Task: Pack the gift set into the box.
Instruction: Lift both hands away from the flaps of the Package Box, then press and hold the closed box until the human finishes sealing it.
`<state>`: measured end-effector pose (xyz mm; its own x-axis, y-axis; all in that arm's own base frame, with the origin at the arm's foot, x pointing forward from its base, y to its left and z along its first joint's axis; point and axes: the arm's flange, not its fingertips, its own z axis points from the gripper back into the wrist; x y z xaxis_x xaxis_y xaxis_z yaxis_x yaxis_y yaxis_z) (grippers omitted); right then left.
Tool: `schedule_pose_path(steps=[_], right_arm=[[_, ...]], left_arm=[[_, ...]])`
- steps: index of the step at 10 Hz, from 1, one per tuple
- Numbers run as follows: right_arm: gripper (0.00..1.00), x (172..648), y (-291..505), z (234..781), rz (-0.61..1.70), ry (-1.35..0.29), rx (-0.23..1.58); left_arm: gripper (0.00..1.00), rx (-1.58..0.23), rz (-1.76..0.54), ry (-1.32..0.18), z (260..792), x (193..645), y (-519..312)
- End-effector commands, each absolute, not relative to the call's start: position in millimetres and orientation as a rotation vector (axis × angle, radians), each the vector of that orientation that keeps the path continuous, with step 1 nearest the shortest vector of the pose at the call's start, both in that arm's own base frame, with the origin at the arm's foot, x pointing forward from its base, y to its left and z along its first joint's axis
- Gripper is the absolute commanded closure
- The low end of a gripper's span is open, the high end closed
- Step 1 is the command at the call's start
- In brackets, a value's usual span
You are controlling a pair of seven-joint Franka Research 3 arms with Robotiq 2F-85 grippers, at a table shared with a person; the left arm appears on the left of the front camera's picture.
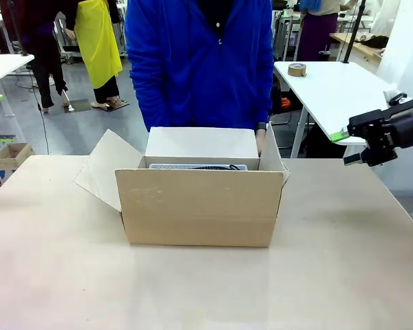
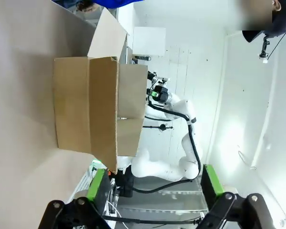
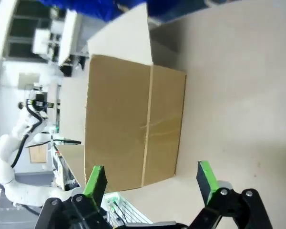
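The right end effector [image 1: 345,147] hangs above the right edge of the table [image 1: 330,275], its fingers apart and pointing toward the middle of the table, with nothing between them. In its own wrist view the right end effector [image 3: 151,181] shows both green pads spread wide, and the box [image 3: 128,124] lies ahead of them, well apart, one brown side wall turned toward the camera. The left end effector [image 2: 154,183] likewise has its fingers spread and empty, and the box [image 2: 86,105] stands ahead of it, clear of the pads. From the front, the box [image 1: 199,206] sits on the table near its middle, well to the left of the right end effector. Its left flap [image 1: 103,168] is folded outward, its far flap [image 1: 201,143] stands upright, and its top is open. A pale flat object [image 1: 193,166] with a dark cord on it shows just over the near wall, inside the box. A person in a blue jacket [image 1: 199,62] stands just behind the box at the far side of the table.
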<state>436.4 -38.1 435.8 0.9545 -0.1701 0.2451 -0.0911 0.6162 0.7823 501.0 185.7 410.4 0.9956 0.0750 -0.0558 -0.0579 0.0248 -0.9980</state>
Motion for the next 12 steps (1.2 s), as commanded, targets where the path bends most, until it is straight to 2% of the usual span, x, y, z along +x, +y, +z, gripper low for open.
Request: schedule_pose_path(steps=[1, 12], right_arm=[[0.0, 438.6, -35.4, 481.4, 0.089, -0.339, 0.926], [0.0, 438.6, -35.4, 481.4, 0.089, -0.339, 0.926]], left_arm=[[0.0, -1.45, -0.012, -0.016, 464.9, 477.0, 169.4], [0.0, -1.45, -0.012, -0.016, 464.9, 477.0, 169.4]])
